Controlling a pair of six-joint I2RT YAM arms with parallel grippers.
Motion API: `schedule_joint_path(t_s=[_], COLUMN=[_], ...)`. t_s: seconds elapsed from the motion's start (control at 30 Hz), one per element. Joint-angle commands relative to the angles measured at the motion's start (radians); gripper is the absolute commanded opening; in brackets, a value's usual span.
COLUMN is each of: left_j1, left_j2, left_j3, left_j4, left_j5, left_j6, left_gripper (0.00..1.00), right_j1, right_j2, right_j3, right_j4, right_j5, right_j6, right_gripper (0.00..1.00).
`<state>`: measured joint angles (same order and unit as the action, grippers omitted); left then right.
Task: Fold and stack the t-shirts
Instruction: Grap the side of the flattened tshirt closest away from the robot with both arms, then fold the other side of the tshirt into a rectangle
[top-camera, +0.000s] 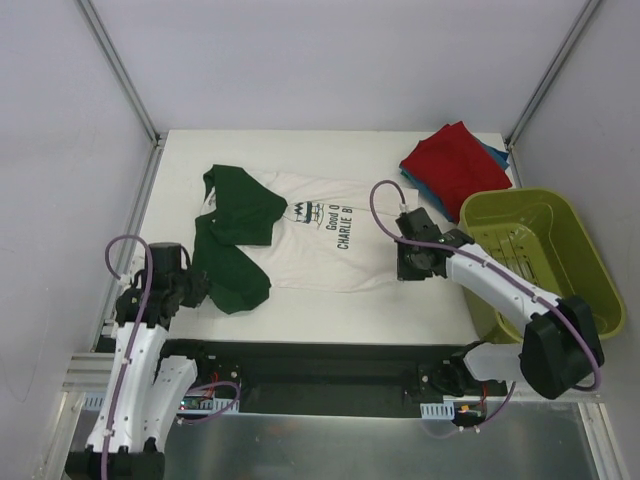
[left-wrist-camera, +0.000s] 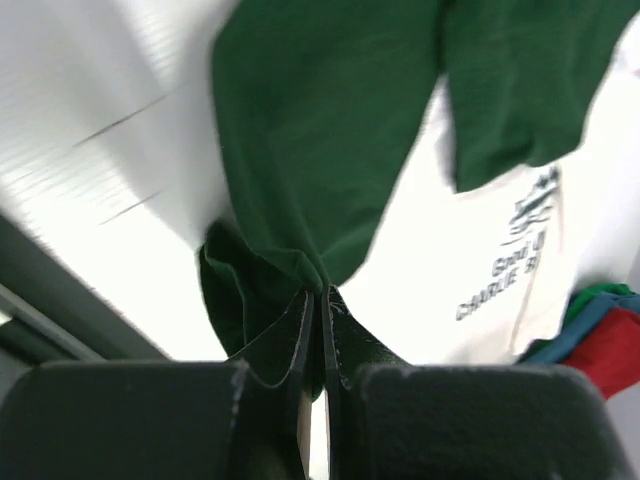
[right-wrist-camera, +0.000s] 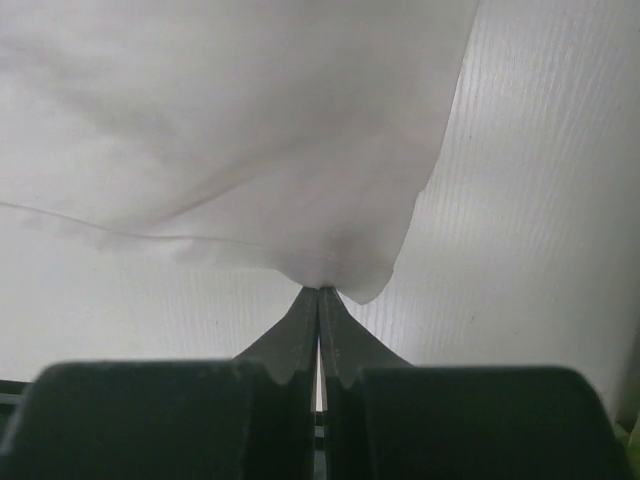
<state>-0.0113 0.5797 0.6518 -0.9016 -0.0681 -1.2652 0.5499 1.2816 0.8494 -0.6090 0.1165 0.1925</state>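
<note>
- Two grips, both mine and both on one garment. My left gripper (left-wrist-camera: 318, 295) has its jaws pressed together on a bunched fold of the green sleeve (left-wrist-camera: 300, 150), close to the left front of the table (top-camera: 330, 315).
- How much cloth sits between those fingers I cannot tell. The fold drops behind them and the left wrist view is blurred.
- My right gripper (right-wrist-camera: 320, 290) is pinched tight on the edge of the cream-white t-shirt (top-camera: 320, 250), at its right end. The cloth rises from the tips in a drape that fills the upper part of the right wrist view and hides whatever lies beyond.
- From above, my right wrist covers that corner, so the pinch itself is out of sight there.
- The shirt lies flat across the middle of the table. Its dark green parts lie bunched and overlapped at the left end, so I cannot tell one sleeve from the other.
- The black chest lettering breaks off partway. I read "Good" and "CHARLIE", and the rest runs out at a fold of the cloth.
- The olive-green basket (top-camera: 600, 270) stands at the right, its near end behind my right arm.
- Farthest off, in the back right corner, the red t-shirt (top-camera: 455, 165) lies folded on the teal-blue t-shirt (top-camera: 497, 155), of which only a thin edge shows. The stack sits just beside the basket's far rim, and I cannot tell whether they touch.
</note>
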Motion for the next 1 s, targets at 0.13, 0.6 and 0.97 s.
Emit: schedule_joint_path(t_s=[0.13,0.6,0.97], left_j1=[0.005,0.005,0.039], left_j2=[0.359,1.018,1.419], left_j3=[0.281,0.851,1.190], left_j4=[0.240,0.248,0.248], left_j5=[-0.013,-0.091,-0.062], left_j6=[0.049,0.145,0.224], left_gripper=[0.00,0.00,0.00], right_j1=[-0.093,-0.243,-0.275], right_j2=[0.159,0.439,0.541], right_j3=[0.252,0.585,0.633], right_j4=[-0.116,-0.166,-0.130], right_j5=[0.017,-0.080,-0.194], right_j6=[-0.067,-0.182,-0.270], right_gripper=[0.01,0.01,0.19])
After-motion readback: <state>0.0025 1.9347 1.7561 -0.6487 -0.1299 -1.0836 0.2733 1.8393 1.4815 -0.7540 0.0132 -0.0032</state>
